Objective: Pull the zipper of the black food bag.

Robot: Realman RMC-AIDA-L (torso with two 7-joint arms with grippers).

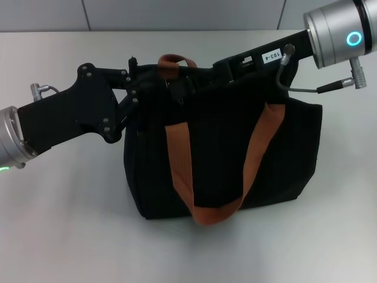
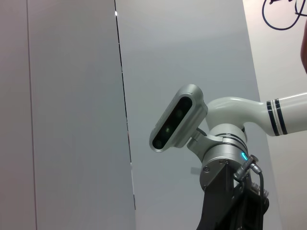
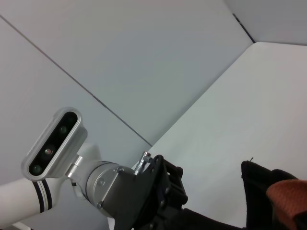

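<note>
The black food bag (image 1: 224, 153) stood on the white table (image 1: 65, 236), a little right of the middle, its broad front side turned toward the near edge. One orange-brown strap (image 1: 212, 171) hung down that front in a long loop whose bottom reached the foot of the bag. The second strap (image 1: 175, 61) rose as a short arch at the far top edge, toward the bag's left end.

Both arms met over the top of the bag. The left gripper (image 1: 136, 79) came in from the left, its black body lying nearly level, and its tip sat at the bag's top left corner, just beside the arched strap. Its fingers were clamped on fabric, though black metal ran straight into black cloth there. The right gripper (image 1: 227, 65) reached in from the far right, slanting down along the top edge, with a grey cable (image 1: 294, 87) drooping beneath its silver wrist. Its fingers were lost against the dark top, so I could not tell their state.

The zipper would lie along the top of the bag between the two tips, but I could not pick out the pull tab.

From the right wrist, only a corner of the bag (image 3: 261, 191) with a bit of orange strap showed.
</note>
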